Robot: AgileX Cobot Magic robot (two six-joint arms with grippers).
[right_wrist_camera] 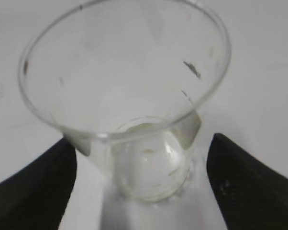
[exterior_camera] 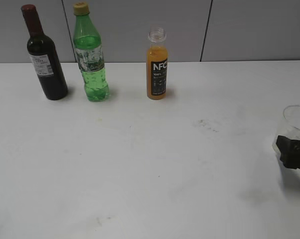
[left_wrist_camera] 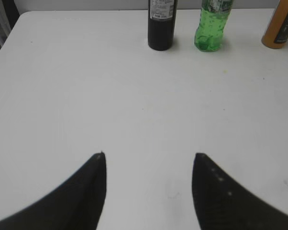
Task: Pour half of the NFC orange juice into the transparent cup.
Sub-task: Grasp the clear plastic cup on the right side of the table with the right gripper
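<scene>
The NFC orange juice (exterior_camera: 157,74) stands capped at the back middle of the white table; its orange lower part also shows at the top right of the left wrist view (left_wrist_camera: 280,31). The transparent cup (exterior_camera: 295,119) stands at the right edge of the table and is empty. My right gripper (exterior_camera: 293,152) is open, with its two black fingers on either side of the cup (right_wrist_camera: 151,167) and small gaps to its wall (right_wrist_camera: 142,139). My left gripper (left_wrist_camera: 149,155) is open and empty over bare table, far in front of the bottles, and is out of the exterior view.
A dark wine bottle (exterior_camera: 46,64) and a green bottle with a yellow cap (exterior_camera: 91,64) stand at the back left, left of the juice; both also show in the left wrist view (left_wrist_camera: 161,24) (left_wrist_camera: 211,26). The white table (exterior_camera: 140,164) spreads in front of them.
</scene>
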